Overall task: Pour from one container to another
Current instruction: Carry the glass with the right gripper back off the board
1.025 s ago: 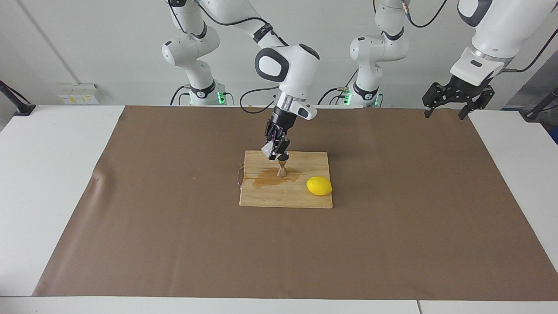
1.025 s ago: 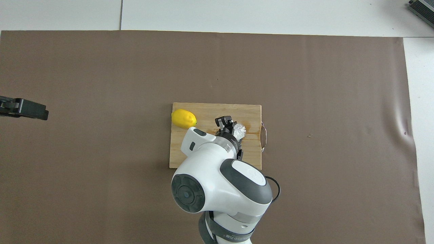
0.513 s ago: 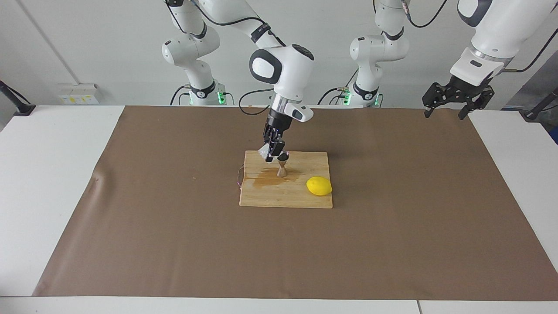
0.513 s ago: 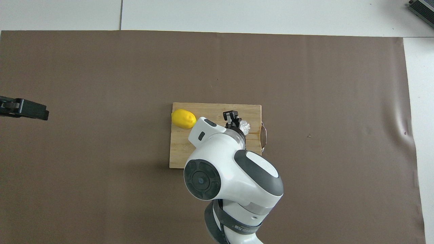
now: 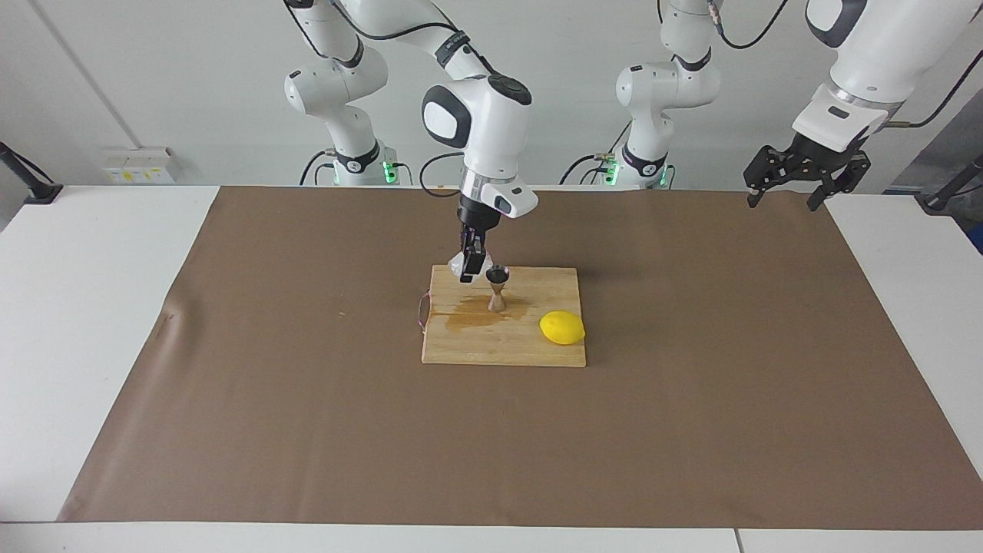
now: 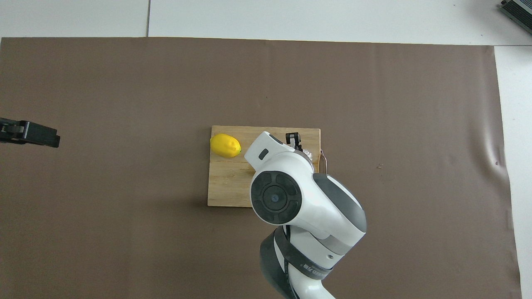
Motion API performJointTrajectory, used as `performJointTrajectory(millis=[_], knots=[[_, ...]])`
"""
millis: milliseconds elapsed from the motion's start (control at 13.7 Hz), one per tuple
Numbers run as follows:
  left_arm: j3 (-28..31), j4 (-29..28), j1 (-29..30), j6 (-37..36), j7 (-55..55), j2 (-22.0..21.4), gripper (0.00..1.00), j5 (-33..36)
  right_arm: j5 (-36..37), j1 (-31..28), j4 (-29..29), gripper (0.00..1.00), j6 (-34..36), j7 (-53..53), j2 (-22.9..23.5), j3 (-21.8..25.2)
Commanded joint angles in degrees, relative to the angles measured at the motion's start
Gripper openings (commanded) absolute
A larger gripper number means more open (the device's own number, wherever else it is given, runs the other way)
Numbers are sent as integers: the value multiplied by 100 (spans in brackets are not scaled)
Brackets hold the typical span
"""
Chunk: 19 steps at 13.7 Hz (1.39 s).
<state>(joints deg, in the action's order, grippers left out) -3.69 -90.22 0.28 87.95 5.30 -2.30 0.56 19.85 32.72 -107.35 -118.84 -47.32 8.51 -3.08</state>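
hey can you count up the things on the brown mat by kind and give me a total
Wooden cutting board: 1
Yellow lemon: 1
Shiny steel hourglass jigger: 1
Whitish translucent cup, held over the board in the right gripper: 1
Total: 4

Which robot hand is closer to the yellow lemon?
The right one. The right gripper, shut on the whitish cup, is over the wooden board where the lemon lies. The left gripper waits, open, high over the mat's edge at the left arm's end.
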Motion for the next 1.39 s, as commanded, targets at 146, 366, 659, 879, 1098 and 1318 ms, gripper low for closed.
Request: performJointTrajectory(millis=[146, 366, 659, 879, 1098, 1318], knots=[[43, -39, -72, -32, -73, -25, 100, 50, -929, -538, -286, 15, 45, -830, -297, -53], [43, -39, -72, -14, -73, -16, 100, 50, -1482, -977, -470, 15, 10, -1392, -314, -53], [26, -39, -72, 56, -64, -7, 100, 50, -2168, -1679, -830, 15, -296, -2402, -358, -52], [26, -48, -72, 91, -47, -7, 100, 41, -2853, -2189, -1357, 15, -832, -3307, -446, -53], [26, -48, -72, 135, -12, 19, 100, 32, -3373, -2498, -1648, 15, -921, -3924, -446, -44], [26, -48, -63, 328, 32, 19, 100, -56, -3943, -2779, -1868, 15, -1000, -4530, -429, -44]])
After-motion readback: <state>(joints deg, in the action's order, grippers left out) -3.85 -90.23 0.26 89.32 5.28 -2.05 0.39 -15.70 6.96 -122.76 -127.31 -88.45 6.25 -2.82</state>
